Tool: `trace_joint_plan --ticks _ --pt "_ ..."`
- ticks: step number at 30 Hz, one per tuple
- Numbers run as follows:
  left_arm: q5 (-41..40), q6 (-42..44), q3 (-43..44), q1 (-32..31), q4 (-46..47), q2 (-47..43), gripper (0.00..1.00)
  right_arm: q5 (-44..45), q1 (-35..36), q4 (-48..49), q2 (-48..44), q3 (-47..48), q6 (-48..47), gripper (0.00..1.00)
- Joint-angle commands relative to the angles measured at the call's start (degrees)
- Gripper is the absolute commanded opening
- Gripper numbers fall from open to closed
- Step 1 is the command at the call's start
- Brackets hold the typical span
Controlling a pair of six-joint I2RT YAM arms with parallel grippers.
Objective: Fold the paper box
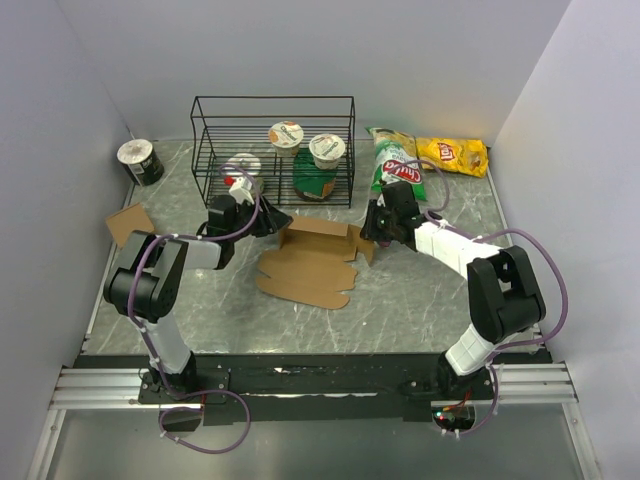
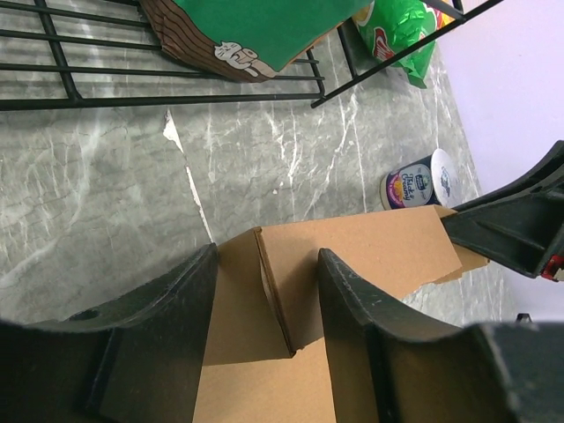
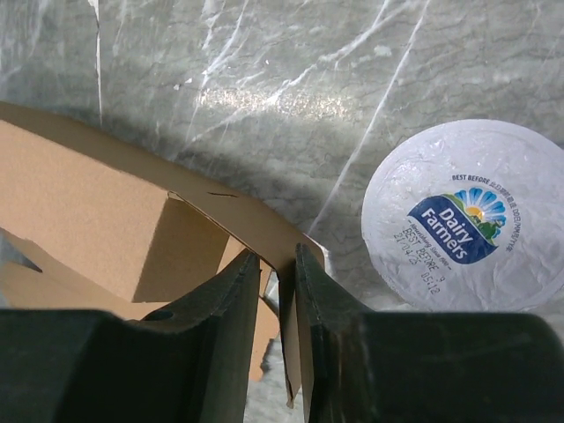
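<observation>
The paper box (image 1: 305, 275) lies half-formed in the middle of the counter (image 1: 400, 310), its back walls raised and its front flaps flat toward the arms. The right pincer (image 3: 278, 260) is slightly open around the thin upright wall at the box's right end. A foil-lidded yoghurt cup (image 3: 463, 220) stands just beside it. The left pincer (image 2: 266, 256) is spread, straddling the upright corner at the box's left end without clearly touching it, probably placed to brace or close on that side.
</observation>
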Motion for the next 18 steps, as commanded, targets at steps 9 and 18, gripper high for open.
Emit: trace_joint_plan --ticks 9,18 --pt "2.0 -2.81 -2.25 -2.51 4.26 -1.29 0.51 4.47 6.38 1.5 -1.03 0.36 -1.11 0.33" --pt "4.45 -3.68 -2.78 -2.51 5.84 -1.73 0.49 5.73 9.55 0.08 -2.35 -1.56 3.79 0.31"
